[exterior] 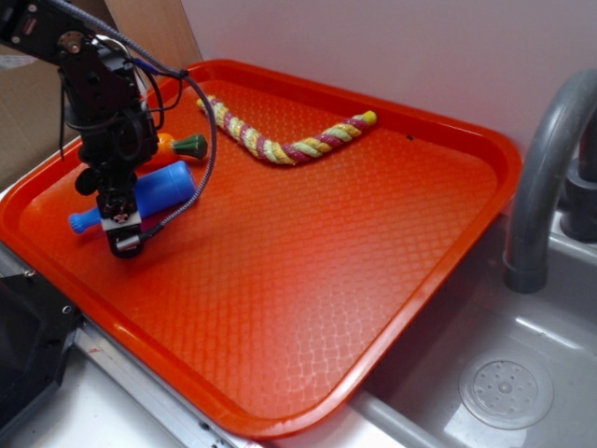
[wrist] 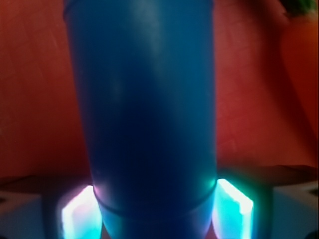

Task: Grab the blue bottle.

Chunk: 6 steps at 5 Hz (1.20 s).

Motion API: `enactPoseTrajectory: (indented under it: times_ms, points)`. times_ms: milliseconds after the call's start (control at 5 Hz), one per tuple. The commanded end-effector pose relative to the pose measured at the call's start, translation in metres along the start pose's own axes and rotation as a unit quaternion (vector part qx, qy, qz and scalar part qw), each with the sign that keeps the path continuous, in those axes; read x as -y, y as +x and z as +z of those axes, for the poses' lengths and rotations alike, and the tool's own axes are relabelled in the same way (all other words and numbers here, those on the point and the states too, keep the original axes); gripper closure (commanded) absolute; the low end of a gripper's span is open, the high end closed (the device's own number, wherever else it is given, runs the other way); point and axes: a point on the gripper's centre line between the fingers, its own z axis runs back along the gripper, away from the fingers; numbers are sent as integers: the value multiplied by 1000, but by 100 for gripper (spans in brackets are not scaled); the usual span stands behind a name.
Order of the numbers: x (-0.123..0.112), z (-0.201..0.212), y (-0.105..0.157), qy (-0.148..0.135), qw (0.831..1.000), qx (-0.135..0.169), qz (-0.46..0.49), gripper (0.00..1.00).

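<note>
One gripper (exterior: 122, 224) down at tray's (exterior: 308, 280) left side, fingers either side of the blue bottle (exterior: 160, 189); whether squeezed or just bracketing, cannot tell. Bottle lies on its side, carrot (exterior: 179, 146) just behind. Risk: smooth round body rolls out if lifted before firm contact.

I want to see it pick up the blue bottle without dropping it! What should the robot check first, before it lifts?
1. Blue bottle sits between the gripper's fingers: ok, one finger on each side.
2. Fingers squeezed tight on it: cannot tell.
3. Bottle lies flat on the orange tray: ok.
4. Toy carrot stays out of the grip: ok, it lies beside the bottle.
5. Rope toy out of the way: ok, far across the tray.
</note>
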Motion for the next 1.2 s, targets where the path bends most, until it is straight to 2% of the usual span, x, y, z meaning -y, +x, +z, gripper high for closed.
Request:
enactPoseTrajectory:
  times_ms: [0, 200, 400, 600, 800, 1000]
  points:
    - [-1, 16, 2, 3, 1000, 26, 7, 100]
    - [-3, 66, 10, 9, 997, 61, 53, 100]
    - [-1, 120, 17, -11, 992, 99, 75, 100]
    - [6, 173, 10, -46, 981, 131, 139, 100]
    - [0, 209, 0, -109, 970, 132, 171, 100]
    - [-8, 226, -2, -152, 953, 142, 222, 100]
